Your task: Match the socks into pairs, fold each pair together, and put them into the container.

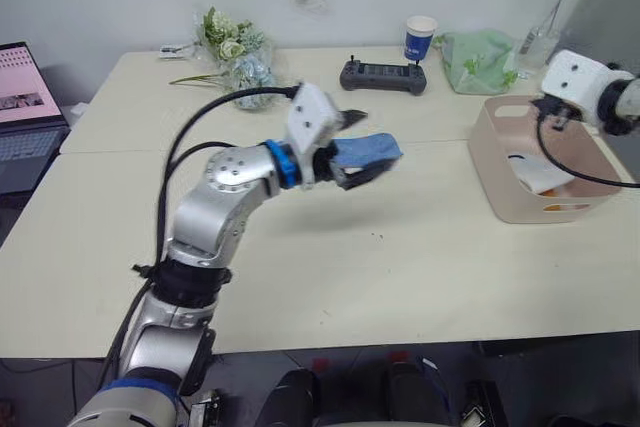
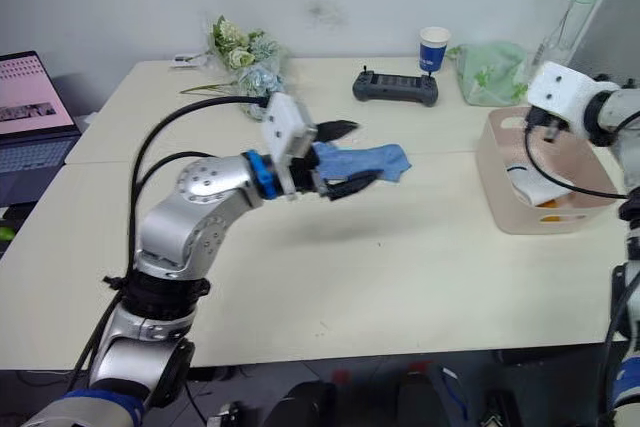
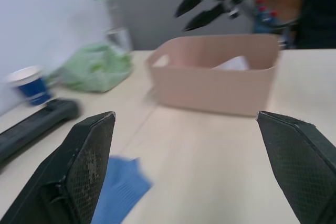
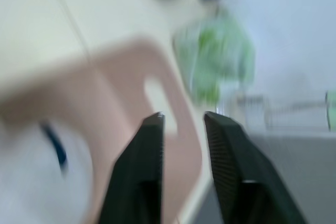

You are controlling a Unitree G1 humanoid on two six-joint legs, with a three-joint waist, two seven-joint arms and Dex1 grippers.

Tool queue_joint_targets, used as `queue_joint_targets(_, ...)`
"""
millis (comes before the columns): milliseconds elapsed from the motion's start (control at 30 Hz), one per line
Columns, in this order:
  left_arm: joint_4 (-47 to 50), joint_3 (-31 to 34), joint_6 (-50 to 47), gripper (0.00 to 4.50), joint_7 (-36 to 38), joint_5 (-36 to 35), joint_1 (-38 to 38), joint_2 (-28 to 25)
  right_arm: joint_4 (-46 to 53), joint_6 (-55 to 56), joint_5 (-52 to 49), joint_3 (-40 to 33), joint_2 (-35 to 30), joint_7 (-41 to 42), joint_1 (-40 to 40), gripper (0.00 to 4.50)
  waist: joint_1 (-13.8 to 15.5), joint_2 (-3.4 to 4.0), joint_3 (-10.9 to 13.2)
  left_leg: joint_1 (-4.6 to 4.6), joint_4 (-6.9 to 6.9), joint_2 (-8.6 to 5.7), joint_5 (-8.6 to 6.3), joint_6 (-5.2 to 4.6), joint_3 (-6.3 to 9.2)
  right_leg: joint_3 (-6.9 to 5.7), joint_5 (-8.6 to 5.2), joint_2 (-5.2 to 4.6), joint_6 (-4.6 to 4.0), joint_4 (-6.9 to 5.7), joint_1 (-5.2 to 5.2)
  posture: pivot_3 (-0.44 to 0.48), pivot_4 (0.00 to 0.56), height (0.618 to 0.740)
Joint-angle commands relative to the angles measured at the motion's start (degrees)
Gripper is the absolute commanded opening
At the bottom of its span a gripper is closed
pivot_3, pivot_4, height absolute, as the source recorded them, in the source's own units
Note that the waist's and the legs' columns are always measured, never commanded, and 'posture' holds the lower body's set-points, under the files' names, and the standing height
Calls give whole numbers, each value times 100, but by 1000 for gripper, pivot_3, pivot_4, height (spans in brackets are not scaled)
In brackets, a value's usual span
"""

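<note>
Socks are the matter on this pale worktop [image 2: 330, 277], seen from the robot's head camera. At far left of the frame a laptop [image 2: 30, 127] sits open; toward upper centre-left lies a bunch of artificial flowers [image 2: 245, 52]. At centre the left gripper [image 2: 345, 159] reaches out above the worktop, its black fingers spread wide with nothing between them; the left wrist view shows the two fingers far apart. Just beside and under those fingers lies a light blue sock [image 2: 375, 160], crumpled on the worktop near mid-frame. Behind it, toward the top of the frame, rest a dark handheld controller [image 2: 395, 87], a blue-and-white paper cup [image 2: 433, 47] and a pale green cloth bag [image 2: 490, 72], with a clear bottle [image 2: 565, 12] at upper right. At right stands the pale pink container [image 2: 505, 187], holding a white sock [image 2: 535, 187] and a glimpse of orange [image 2: 548, 202] low against its near wall. The right gripper [image 4: 184, 121] hovers over the container's far rim; in the right wrist view its fingers stand slightly parted, gripping nothing, above the handle slot [image 4: 160, 100].
</note>
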State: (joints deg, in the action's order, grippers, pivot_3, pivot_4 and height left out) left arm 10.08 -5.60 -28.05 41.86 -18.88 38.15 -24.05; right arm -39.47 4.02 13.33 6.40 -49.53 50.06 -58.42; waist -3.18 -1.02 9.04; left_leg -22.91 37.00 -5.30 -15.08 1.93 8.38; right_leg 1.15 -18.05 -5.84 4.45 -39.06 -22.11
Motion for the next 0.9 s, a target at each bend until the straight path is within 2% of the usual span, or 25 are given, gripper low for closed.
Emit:
queue_joint_targets(33, 229, 476, 300, 4500, -313, 203, -595, -255, 1782, -1043, -1026, -530, 741, -115, 788, 2700, -2, 1, -1, -2, 1, -2, 0, 0, 10, -3, 0, -2, 0, 1, 0, 0, 150, 740)
queue_joint_targets(200, 657, 928, 652, 4500, -928, 432, -1892, -225, 3985, -2264, -1508, -605, 2083, -996, 2119, 4449, 15, 6, -2, -13, 4, -9, 1, 2, 35, -13, 1, -5, -1, -3, -13, 0, 150, 740)
queue_joint_targets(367, 1008, 1186, 949, 4500, -1389, 461, -3403, 117, 4681, -1970, -1194, -275, 2617, -1650, 3622, 4479, 166, 2, -9, -7, 9, -17, 1, 2, 46, -18, 1, -10, -1, 3, 2, 0, 150, 740)
queue_joint_targets(500, 1160, 1463, 1275, 4500, -1638, 379, -4280, 454, 4790, -1305, -1136, -294, 2715, -1948, 4548, 4479, 181, 2, -9, 1, 9, -19, 1, 1, 44, -14, 2, -11, 0, -2, 8, 0, 150, 740)
queue_joint_targets(600, 1265, 1472, 1545, 4500, -1722, 478, -4831, 575, 4973, -1280, -1152, -293, 2745, -2057, 5033, 4479, 157, 4, -10, 5, 2, -15, 1, 1, 42, -13, 2, -7, -1, -3, 7, 0, 150, 740)
queue_joint_targets(767, 1287, 1422, 1701, 4500, -1802, 480, -5029, 643, 5140, -1536, -1123, -226, 2833, -2233, 5143, 4479, 147, 7, -12, 11, -2, -9, 0, 1, 42, -12, 4, 1, -5, -4, 11, 0, 150, 740)
queue_joint_targets(900, 1272, 1282, 1618, 4500, -1829, 486, -4622, 616, 4767, -1744, -1064, -134, 2977, -2357, 4565, 4479, 148, 7, -12, 13, -1, -10, 1, 1, 42, -13, 4, 2, -5, -2, 16, 0, 150, 740)
